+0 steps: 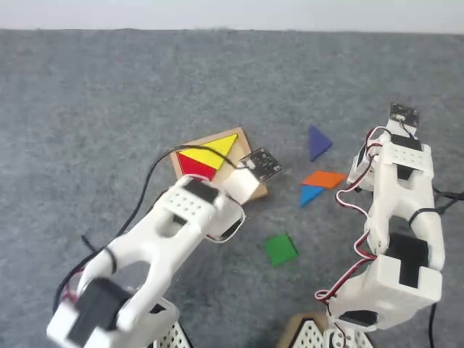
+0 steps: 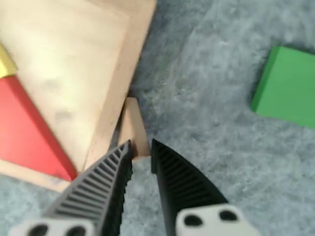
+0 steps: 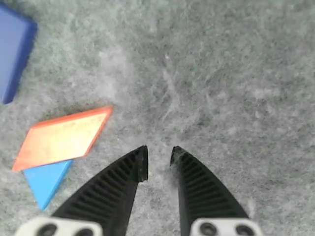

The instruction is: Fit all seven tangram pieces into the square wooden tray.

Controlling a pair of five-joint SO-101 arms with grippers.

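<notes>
Grey felt (image 1: 109, 109) covers the table, so pieces can drag on it and will not slide cleanly. The square wooden tray (image 2: 140, 29) lies under the left arm, with a red triangle (image 2: 27, 132) and a yellow triangle (image 1: 210, 151) seated inside. The left gripper (image 2: 141, 145) is parted by a narrow gap at the end of a small wood-coloured piece (image 2: 132, 120), which lies on the felt against the outside of the tray rim. Firm contact cannot be confirmed. Probable hazards:

- One finger may catch the rim on closing, shifting the tray and unseating the two triangles.
- The slim piece may pivot or slip out if it is gripped only at its end.

The right gripper (image 3: 158, 155) is slightly open, holds nothing, and hangs over bare felt near the orange parallelogram (image 3: 61, 137) and the light blue triangle (image 3: 47, 182), which touch. The dark blue triangle (image 3: 15, 54) and the green square (image 2: 288, 86) lie apart outside the tray.
</notes>
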